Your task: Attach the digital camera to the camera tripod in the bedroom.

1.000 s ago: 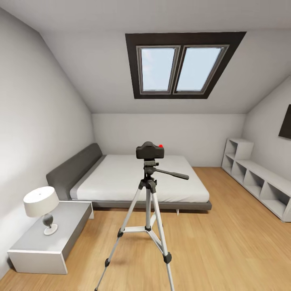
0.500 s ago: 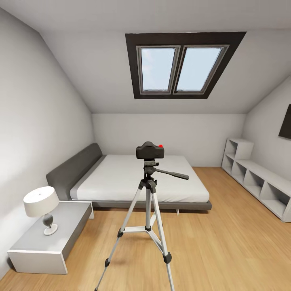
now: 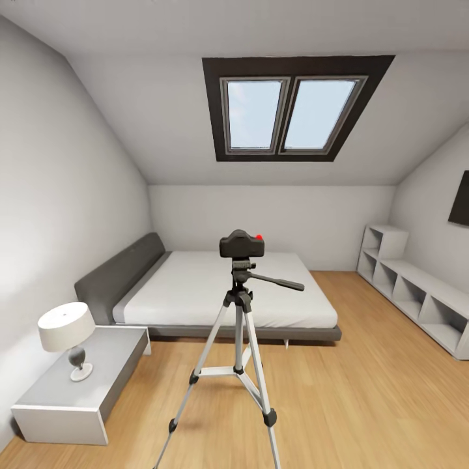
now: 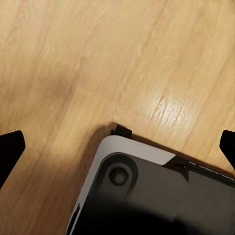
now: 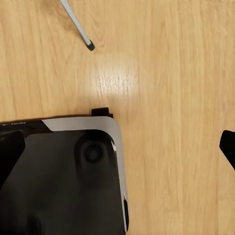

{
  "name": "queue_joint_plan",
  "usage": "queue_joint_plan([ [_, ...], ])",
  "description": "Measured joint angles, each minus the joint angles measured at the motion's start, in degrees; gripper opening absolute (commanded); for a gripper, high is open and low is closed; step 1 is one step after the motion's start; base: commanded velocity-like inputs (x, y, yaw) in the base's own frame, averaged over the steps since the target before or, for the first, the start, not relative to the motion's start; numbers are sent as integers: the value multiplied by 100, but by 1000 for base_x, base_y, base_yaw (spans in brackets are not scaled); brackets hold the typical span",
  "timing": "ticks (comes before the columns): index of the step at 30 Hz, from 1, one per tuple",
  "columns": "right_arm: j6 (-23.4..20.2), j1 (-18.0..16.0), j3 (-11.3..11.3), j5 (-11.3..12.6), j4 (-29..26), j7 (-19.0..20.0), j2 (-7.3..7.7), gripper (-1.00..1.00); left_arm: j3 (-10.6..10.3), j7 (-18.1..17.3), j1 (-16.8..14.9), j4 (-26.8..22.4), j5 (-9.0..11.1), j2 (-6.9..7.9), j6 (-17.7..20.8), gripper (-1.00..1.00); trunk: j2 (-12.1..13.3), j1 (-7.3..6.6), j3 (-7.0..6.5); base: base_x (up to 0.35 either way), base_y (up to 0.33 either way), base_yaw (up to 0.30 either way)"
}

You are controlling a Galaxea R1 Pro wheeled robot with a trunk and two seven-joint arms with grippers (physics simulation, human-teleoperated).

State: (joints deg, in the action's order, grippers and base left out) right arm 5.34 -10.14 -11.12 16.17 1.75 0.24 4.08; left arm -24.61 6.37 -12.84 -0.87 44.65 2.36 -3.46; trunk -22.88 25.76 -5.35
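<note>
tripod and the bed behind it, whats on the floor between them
In the head view, only bare light wood floor lies between the camera tripod and the bed. The digital camera sits on the tripod's head.

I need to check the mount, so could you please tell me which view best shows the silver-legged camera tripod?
The head view: the silver-legged camera tripod shows most fully there, with the small black digital camera on its head. The right wrist view catches one leg tip over the wooden floor.
</note>
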Motion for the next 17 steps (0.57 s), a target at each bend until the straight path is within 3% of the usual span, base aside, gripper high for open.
queue_joint_plan([
  [17, -5, 0, 0, -1, 0, 0, 25, 100, 21, 0, 0, 4, 20, -8, 0, 100, 0, 0, -9, 0, 0, 0],
])
